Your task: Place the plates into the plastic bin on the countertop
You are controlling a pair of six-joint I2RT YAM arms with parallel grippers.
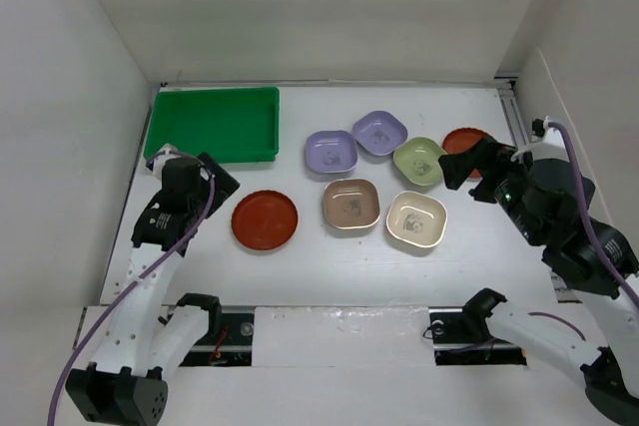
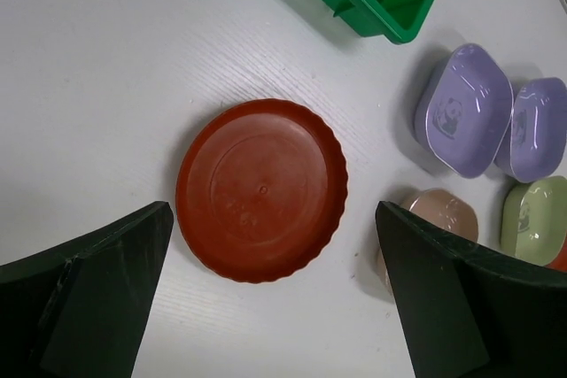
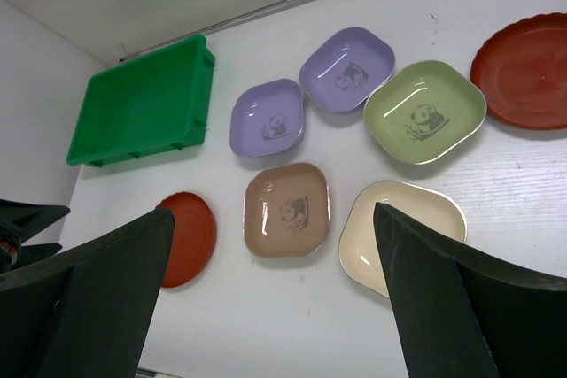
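Seven plates (image 1: 350,204) (two red-brown) — one bin (image 1: 215,157).

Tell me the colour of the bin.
The bin is bright green, clearest in the top view.

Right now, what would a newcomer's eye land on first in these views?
The bright green plastic bin sits empty at the far left of the white countertop. Right of it cluster five rounded-square plates: two lavender plates, a pale green plate, a tan plate and a cream plate. One red-brown plate shows framed between the open left fingers in the wrist view; a second red-brown plate sits far right.
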